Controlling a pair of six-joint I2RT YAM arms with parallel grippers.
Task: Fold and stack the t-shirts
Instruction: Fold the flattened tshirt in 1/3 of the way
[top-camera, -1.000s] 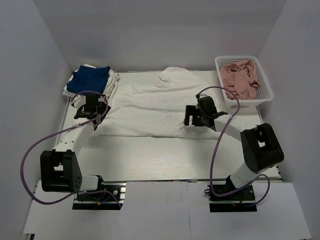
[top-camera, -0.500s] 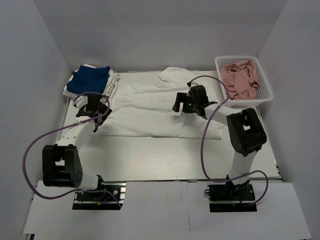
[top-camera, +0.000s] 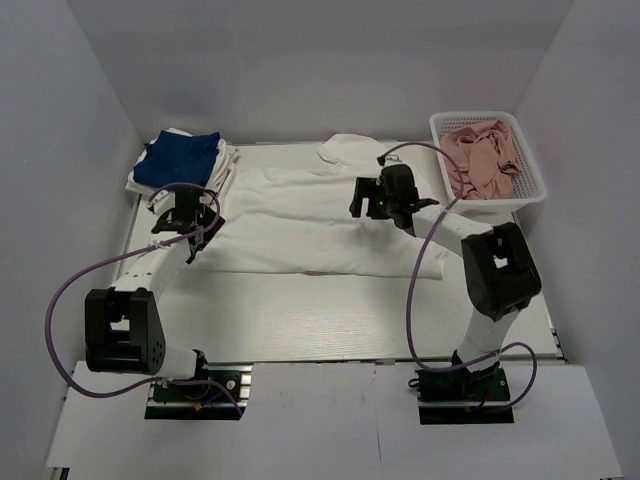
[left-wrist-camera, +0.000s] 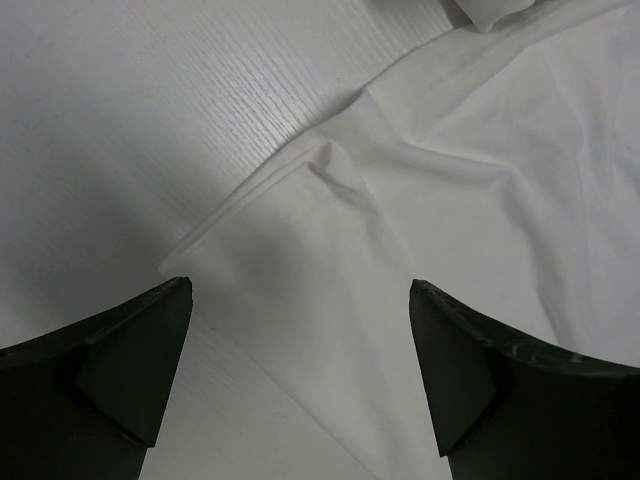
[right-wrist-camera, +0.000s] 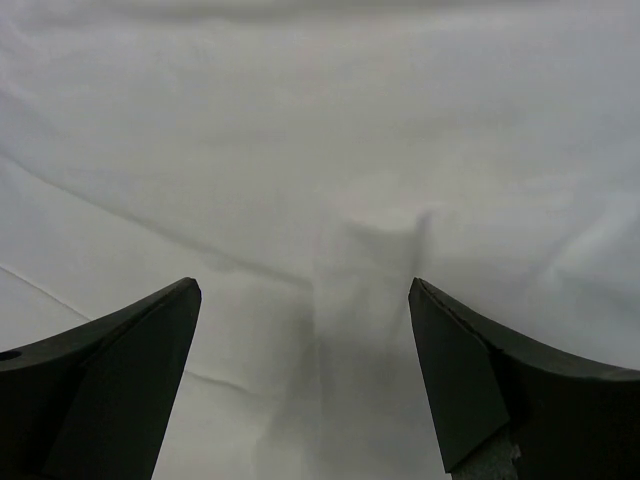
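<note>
A large white t-shirt (top-camera: 300, 215) lies spread across the middle of the table. At the back left, a folded royal-blue t-shirt (top-camera: 180, 160) rests on a folded white one (top-camera: 222, 172). My left gripper (top-camera: 183, 228) stands open over the spread shirt's front left corner, with nothing between its fingers (left-wrist-camera: 120, 370). My right gripper (top-camera: 372, 200) hangs open above the upper right part of the same shirt (right-wrist-camera: 320, 150). Bare white cloth shows between its fingers (right-wrist-camera: 110, 380).
A white basket (top-camera: 532, 196) at the back right holds crumpled pink cloth (top-camera: 482, 158). White walls close the table in on the left, back and right. Bare table (top-camera: 330, 315) lies between the shirt and the arm bases.
The right gripper has swung from the shirt's right edge to the back and left, now over its upper part. The left gripper has hardly moved.
</note>
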